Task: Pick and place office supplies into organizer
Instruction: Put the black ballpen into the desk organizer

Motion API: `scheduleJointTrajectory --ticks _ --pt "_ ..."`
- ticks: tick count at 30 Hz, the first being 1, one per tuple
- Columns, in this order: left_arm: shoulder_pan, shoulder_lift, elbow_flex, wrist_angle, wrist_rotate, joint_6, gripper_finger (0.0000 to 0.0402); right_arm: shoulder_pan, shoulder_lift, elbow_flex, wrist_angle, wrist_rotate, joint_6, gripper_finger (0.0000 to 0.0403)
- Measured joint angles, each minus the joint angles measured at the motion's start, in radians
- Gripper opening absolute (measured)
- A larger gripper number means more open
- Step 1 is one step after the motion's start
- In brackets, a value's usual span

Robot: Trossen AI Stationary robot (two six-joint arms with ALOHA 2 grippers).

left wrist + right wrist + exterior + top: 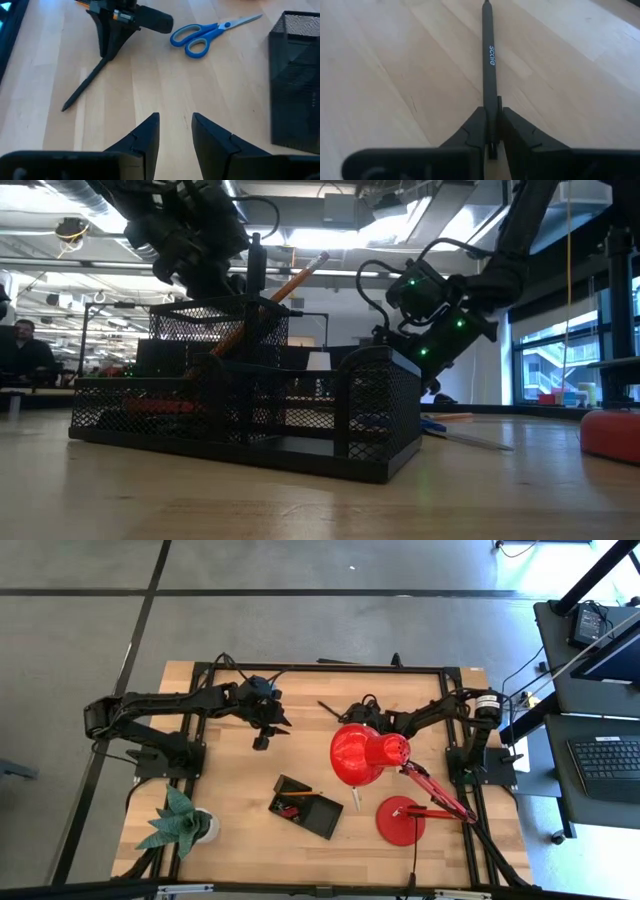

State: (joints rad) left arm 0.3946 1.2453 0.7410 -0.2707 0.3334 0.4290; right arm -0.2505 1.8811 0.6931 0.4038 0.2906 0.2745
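- The right gripper (pixel 492 131) has its jaws closed on a thin black pen (pixel 489 65); the pen runs straight out from between the fingers, low over the bare wood of the tabletop (pixel 395 65), with pale lettering showing on its barrel.
- From above, that gripper (pixel 358 712) sits toward the far middle of the tabletop, just behind the shade of the red desk lamp (pixel 368 754).
- The left gripper (pixel 175 132) holds nothing, its jaws a narrow gap apart, above bare wood.
- Beyond the left gripper's fingers lie blue-handled scissors (pixel 206 35), closed and flat on the tabletop, near one wall of the black mesh organizer (pixel 295 80).
- From above, the organizer (pixel 305 805) stands in the near middle of the tabletop, beside the lamp's round base, with an orange pencil leaning in its tall compartment.
- A green paper plant (pixel 180 822) stands at the near left corner.
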Motion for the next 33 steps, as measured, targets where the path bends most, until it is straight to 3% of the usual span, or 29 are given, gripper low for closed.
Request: scheduleJointTrajectory --ticks 6,15,18,27,33 --pt "-0.002 0.000 0.000 0.024 -0.099 0.051 0.0109 0.000 -0.024 -0.003 0.024 -0.027 -0.013 0.0047" --pt "-0.071 0.000 0.000 0.060 -0.271 0.331 0.0119 0.001 -0.139 0.023 0.021 -0.167 0.061 0.0035" --pt "-0.116 0.000 0.000 0.090 -0.369 0.355 0.0129 0.001 -0.144 0.059 0.023 -0.210 0.061 0.0032" --pt "-0.226 0.029 0.001 0.098 -0.795 0.381 0.0170 0.010 -0.147 0.173 0.012 -0.296 0.037 0.0025" --pt "-0.257 0.067 0.001 0.142 -0.870 0.375 0.0175 0.036 -0.148 0.211 0.010 -0.296 0.027 0.0004"
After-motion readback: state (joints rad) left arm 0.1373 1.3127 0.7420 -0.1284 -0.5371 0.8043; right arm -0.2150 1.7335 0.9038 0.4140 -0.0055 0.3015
